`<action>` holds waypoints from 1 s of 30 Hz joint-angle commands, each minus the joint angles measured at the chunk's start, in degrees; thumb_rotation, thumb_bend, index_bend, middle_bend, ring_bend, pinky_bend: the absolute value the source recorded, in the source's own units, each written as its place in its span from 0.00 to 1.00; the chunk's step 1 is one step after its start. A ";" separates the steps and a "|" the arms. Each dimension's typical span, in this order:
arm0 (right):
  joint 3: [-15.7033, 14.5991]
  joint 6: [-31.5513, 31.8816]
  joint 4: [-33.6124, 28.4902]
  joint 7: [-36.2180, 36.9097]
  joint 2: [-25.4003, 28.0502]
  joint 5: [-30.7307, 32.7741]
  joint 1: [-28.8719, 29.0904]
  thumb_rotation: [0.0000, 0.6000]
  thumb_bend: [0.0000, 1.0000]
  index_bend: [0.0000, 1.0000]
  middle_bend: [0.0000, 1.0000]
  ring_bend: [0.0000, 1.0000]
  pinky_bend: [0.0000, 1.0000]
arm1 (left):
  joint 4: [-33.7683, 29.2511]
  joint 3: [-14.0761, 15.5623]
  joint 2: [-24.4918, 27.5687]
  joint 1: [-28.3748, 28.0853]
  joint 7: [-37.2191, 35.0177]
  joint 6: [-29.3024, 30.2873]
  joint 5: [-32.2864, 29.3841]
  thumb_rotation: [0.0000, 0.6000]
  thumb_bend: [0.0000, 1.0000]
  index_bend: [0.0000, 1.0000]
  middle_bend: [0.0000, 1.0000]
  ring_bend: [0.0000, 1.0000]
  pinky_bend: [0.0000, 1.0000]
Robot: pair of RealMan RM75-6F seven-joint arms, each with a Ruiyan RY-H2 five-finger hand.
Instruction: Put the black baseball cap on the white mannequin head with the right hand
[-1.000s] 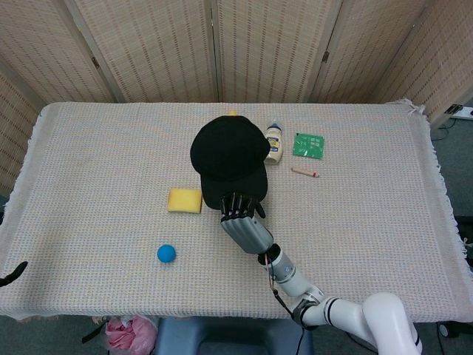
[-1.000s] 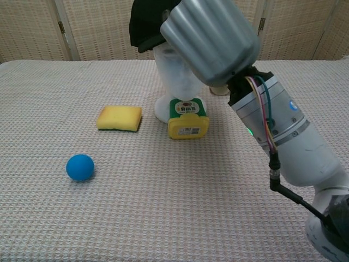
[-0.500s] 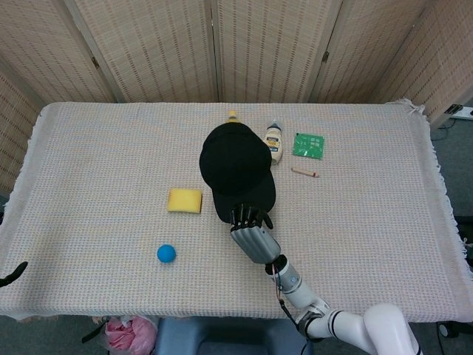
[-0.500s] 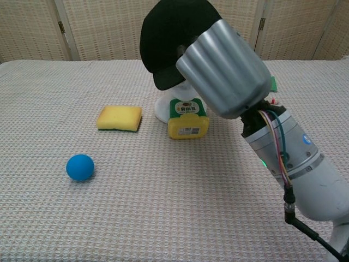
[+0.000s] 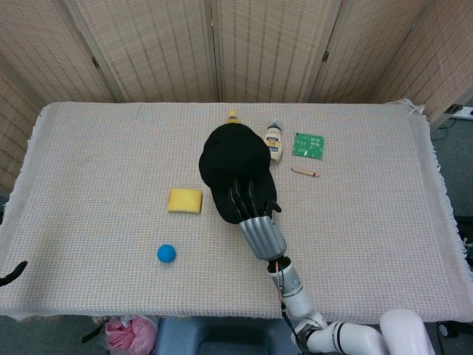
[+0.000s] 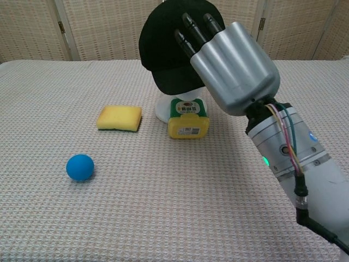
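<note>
The black baseball cap (image 5: 233, 166) (image 6: 166, 46) sits on top of the white mannequin head, of which only the neck and base (image 6: 162, 111) show below it in the chest view. My right hand (image 5: 255, 214) (image 6: 232, 65) is at the cap's near side. Its fingers (image 6: 195, 30) lie straight along the brim and crown, touching the cap, and the thumb sticks out to the side. No grip on the brim shows. Only a dark tip of my left hand (image 5: 12, 272) shows at the lower left edge of the head view.
A yellow sponge (image 5: 185, 200) (image 6: 119, 118) lies left of the mannequin and a blue ball (image 5: 166, 254) (image 6: 80, 167) nearer me. A yellow-capped bottle (image 6: 188, 117) stands by the base. Behind are a white bottle (image 5: 274, 143), a green board (image 5: 308, 145) and a small stick (image 5: 304, 172).
The right hand brought the cap down over the mannequin head. Its fingers, curled on the brim before, are now stretched out flat on the cap.
</note>
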 commanded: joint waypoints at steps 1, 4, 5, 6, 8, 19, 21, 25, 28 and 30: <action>-1.14 -1.92 -9.86 -2.78 5.10 2.72 -3.42 1.00 0.12 0.00 0.00 0.09 0.64 | -0.12 0.03 -0.18 -0.09 0.62 -0.21 -0.03 1.00 0.25 0.10 0.00 0.00 0.20; -2.77 -0.20 -14.98 -1.86 8.24 2.16 -5.81 1.00 0.12 0.00 0.00 0.09 0.64 | -0.16 0.01 -0.22 -0.05 0.92 -0.06 0.01 1.00 0.25 0.10 0.00 0.00 0.20; -3.71 0.93 -17.47 -0.61 9.87 2.02 -7.27 1.00 0.12 0.00 0.00 0.09 0.64 | -0.16 0.00 -0.23 -0.02 1.05 0.00 -0.01 1.00 0.25 0.10 0.00 0.00 0.20; -4.49 1.81 -19.58 0.63 11.21 2.04 -8.50 1.00 0.12 0.00 0.00 0.09 0.64 | -0.17 -0.01 -0.24 -0.02 1.13 -0.01 -0.02 1.00 0.25 0.10 0.00 0.00 0.20; -6.44 3.68 -25.08 4.42 14.95 2.56 -11.58 1.00 0.12 0.00 0.00 0.09 0.64 | -0.21 -0.04 -0.32 -0.04 1.43 -0.05 -0.10 1.00 0.25 0.10 0.00 0.00 0.20; -12.36 7.38 -35.18 40.77 38.99 8.41 -23.17 1.00 0.12 0.00 0.00 0.02 0.37 | -1.20 0.19 -1.91 -0.78 7.64 -1.41 -0.18 1.00 0.25 0.10 0.00 0.00 0.20; -12.42 6.50 -32.79 50.59 42.33 9.90 -24.49 1.00 0.12 0.00 0.00 0.00 0.28 | -1.60 0.32 -2.35 -0.76 9.31 -1.13 0.22 1.00 0.25 0.10 0.00 0.00 0.20; -13.79 3.26 -25.82 64.57 46.41 10.31 -26.15 1.00 0.12 0.00 0.00 0.00 0.03 | -2.24 0.67 -3.07 -0.55 12.01 -0.27 1.26 1.00 0.25 0.10 0.00 0.00 0.20; -15.40 1.60 -21.97 68.96 47.77 9.99 -27.45 1.00 0.12 0.00 0.00 0.00 0.00 | -2.55 0.86 -3.61 -0.38 13.75 0.09 1.58 1.00 0.25 0.10 0.00 0.00 0.20; -16.47 1.30 -19.48 70.25 48.27 9.77 -28.78 1.00 0.12 0.00 0.00 0.00 0.00 | -2.77 0.99 -4.12 -0.30 15.25 0.31 1.87 1.00 0.25 0.10 0.00 0.00 0.20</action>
